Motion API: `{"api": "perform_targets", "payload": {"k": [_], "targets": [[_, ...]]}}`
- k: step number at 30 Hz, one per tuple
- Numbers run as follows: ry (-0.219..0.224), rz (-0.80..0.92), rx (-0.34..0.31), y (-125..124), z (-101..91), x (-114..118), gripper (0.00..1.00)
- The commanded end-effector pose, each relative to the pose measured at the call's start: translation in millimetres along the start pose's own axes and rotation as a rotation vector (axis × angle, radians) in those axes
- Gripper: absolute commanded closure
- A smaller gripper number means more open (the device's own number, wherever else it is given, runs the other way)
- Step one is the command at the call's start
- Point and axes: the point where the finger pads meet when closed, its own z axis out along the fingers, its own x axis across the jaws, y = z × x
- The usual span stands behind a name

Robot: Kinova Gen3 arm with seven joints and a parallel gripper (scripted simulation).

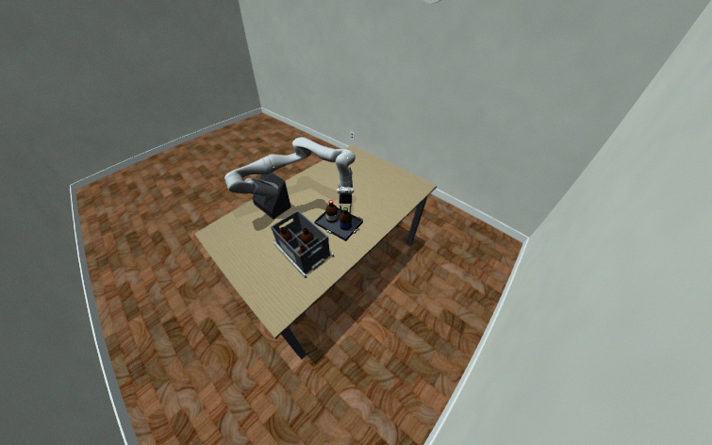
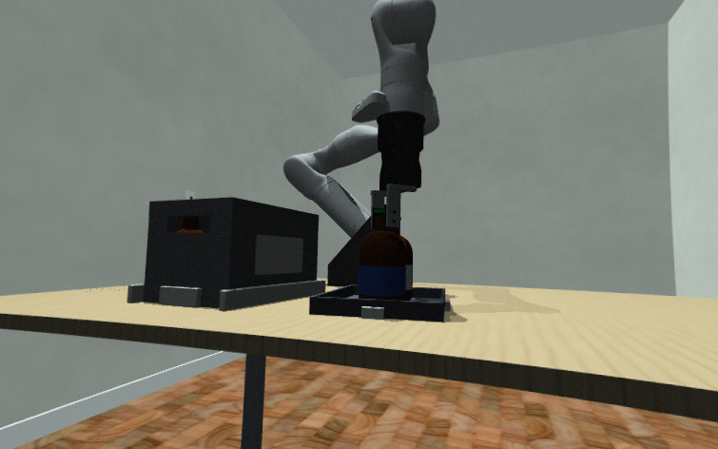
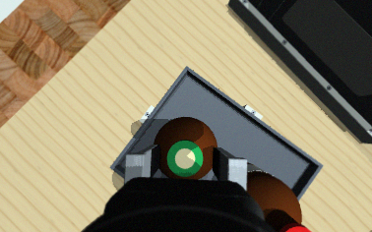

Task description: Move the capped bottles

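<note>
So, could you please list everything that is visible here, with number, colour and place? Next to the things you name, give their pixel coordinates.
Green-capped bottle (image 1: 345,220) (image 2: 384,250) (image 3: 186,129): one, brown with blue label, upright on the tray
Red-capped bottle (image 1: 331,212) (image 3: 276,197): one, brown, upright on the tray
Tray (image 1: 345,238) (image 2: 406,309) (image 3: 254,117): one, dark grey, on the table
Crate (image 1: 314,261) (image 2: 188,259): one, dark grey, beside the tray
Bottles in the crate: at least three, brown
Table (image 1: 391,182) (image 2: 601,334) (image 3: 103,88): one, light wood, under both
Floor (image 1: 181,331) (image 2: 350,412) (image 3: 15,69): one, brown wood
Walls: several, grey
Arm (image 1: 270,162) (image 2: 406,72): one, light grey
Gripper (image 1: 345,208) (image 2: 385,208) (image 3: 186,157): one, black with grey fingers, open around the green-capped bottle's neck
</note>
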Motion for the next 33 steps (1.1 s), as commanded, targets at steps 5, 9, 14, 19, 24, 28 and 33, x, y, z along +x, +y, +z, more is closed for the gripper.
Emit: {"api": "perform_targets", "payload": {"k": [5,9,14,19,24,28,33], "targets": [[-0.002,0.000,0.000,-0.1,-1.4,-0.5,0.00],[-0.002,0.000,0.000,-0.1,-1.4,-0.5,0.00],[-0.002,0.000,0.000,-0.1,-1.4,-0.5,0.00],[-0.002,0.000,0.000,-0.1,-1.4,-0.5,0.00],[-0.002,0.000,0.000,-0.1,-1.4,-0.5,0.00],[-0.004,-0.001,-0.001,-0.1,-11.4,-0.4,0.00],[-0.006,-0.002,-0.002,-0.1,-28.1,-0.3,0.00]]}}
